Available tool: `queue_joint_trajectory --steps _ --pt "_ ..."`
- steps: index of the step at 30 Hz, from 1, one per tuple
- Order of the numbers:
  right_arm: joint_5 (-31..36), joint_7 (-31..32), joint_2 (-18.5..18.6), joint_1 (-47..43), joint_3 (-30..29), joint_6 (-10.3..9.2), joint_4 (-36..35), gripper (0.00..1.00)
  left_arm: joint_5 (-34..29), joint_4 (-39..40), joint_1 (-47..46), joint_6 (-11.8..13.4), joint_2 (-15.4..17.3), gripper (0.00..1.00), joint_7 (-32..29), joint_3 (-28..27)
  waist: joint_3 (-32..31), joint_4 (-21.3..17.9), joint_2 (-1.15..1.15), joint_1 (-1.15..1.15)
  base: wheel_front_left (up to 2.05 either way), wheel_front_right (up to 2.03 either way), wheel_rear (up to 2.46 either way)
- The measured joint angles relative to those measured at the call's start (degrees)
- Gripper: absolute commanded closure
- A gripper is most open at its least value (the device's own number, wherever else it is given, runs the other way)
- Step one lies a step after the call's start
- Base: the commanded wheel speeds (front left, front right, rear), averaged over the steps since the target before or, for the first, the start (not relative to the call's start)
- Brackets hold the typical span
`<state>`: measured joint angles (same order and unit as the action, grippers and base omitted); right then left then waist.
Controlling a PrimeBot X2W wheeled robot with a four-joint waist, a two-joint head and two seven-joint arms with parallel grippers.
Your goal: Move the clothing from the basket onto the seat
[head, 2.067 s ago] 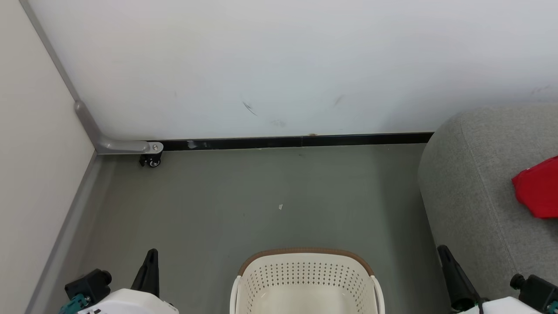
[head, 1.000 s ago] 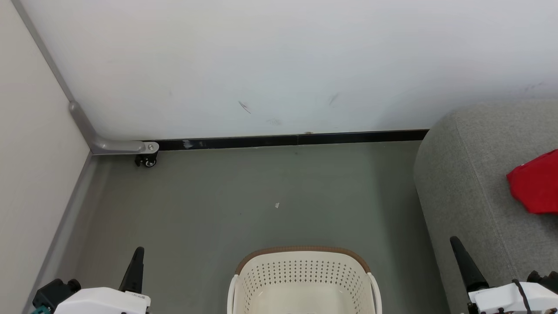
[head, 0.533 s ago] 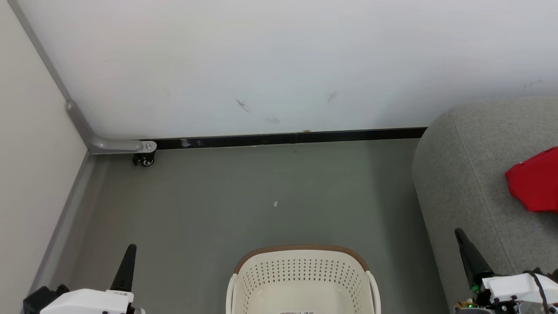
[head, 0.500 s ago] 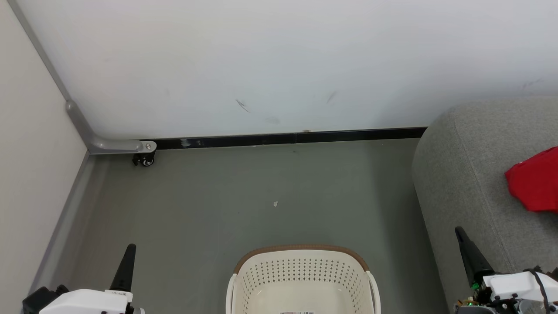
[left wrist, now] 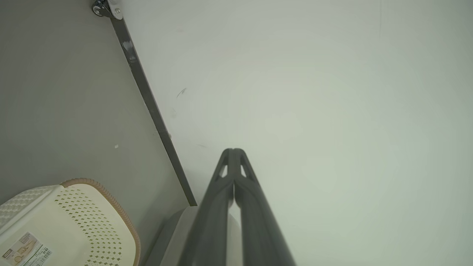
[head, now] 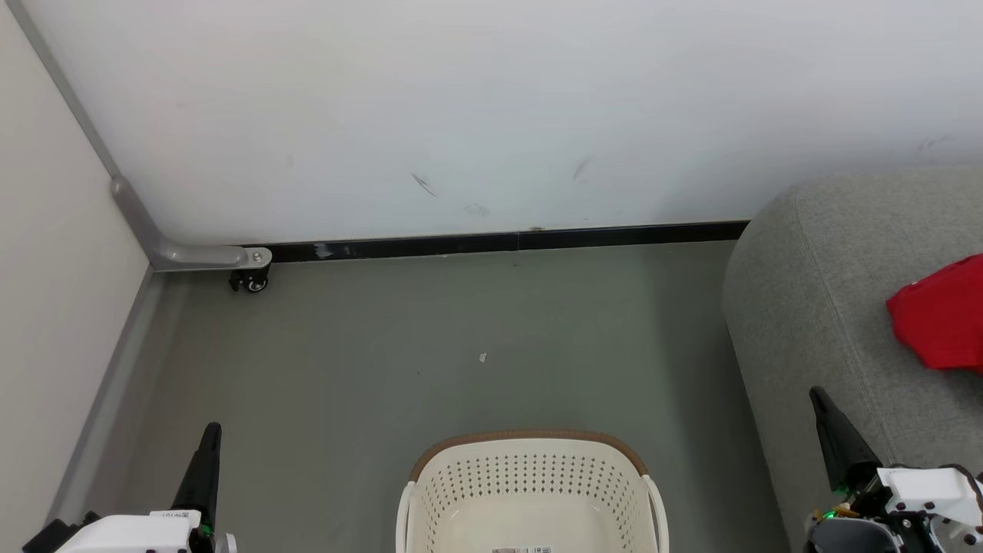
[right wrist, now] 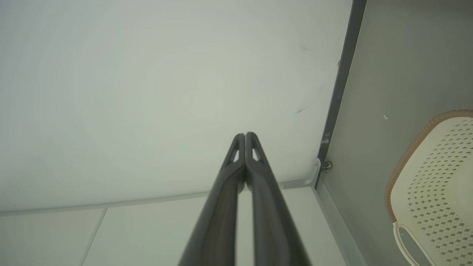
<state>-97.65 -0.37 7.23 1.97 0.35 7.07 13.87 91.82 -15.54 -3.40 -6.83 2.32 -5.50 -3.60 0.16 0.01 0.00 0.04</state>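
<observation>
The cream basket (head: 530, 491) with a brown rim stands on the floor at the bottom centre; what shows of its inside holds just a paper label. A red garment (head: 941, 315) lies on the grey seat (head: 822, 307) at the right edge. My left gripper (head: 209, 434) rises at the lower left, left of the basket, shut and holding nothing. My right gripper (head: 820, 399) is at the lower right, in front of the seat's side, shut as well. The wrist views show each pair of fingers pressed together, left gripper (left wrist: 233, 151) and right gripper (right wrist: 245, 135), with the basket (left wrist: 74, 221) (right wrist: 436, 184) off to one side.
A white wall (head: 491, 115) with a black skirting strip closes the far side. A grey panel frame with a small caster wheel (head: 249, 283) stands in the left corner. A tiny white scrap (head: 482, 357) lies on the grey floor (head: 384, 346) between basket and wall.
Both grippers have drawn outward in the head view, the left leftward, the right rightward. The camera has shifted slightly, so the scene slid a little left and up.
</observation>
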Motion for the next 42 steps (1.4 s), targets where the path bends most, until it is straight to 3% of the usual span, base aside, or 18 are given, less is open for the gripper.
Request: queue_joint_trajectory --steps 42 --pt "-0.58 0.37 0.03 0.96 -0.66 0.00 0.83 1.00 0.88 -0.33 -0.03 -0.22 -0.03 1.00 -0.07 -0.31 0.00 -0.01 0.00 -0.02 0.00 0.00 0.00"
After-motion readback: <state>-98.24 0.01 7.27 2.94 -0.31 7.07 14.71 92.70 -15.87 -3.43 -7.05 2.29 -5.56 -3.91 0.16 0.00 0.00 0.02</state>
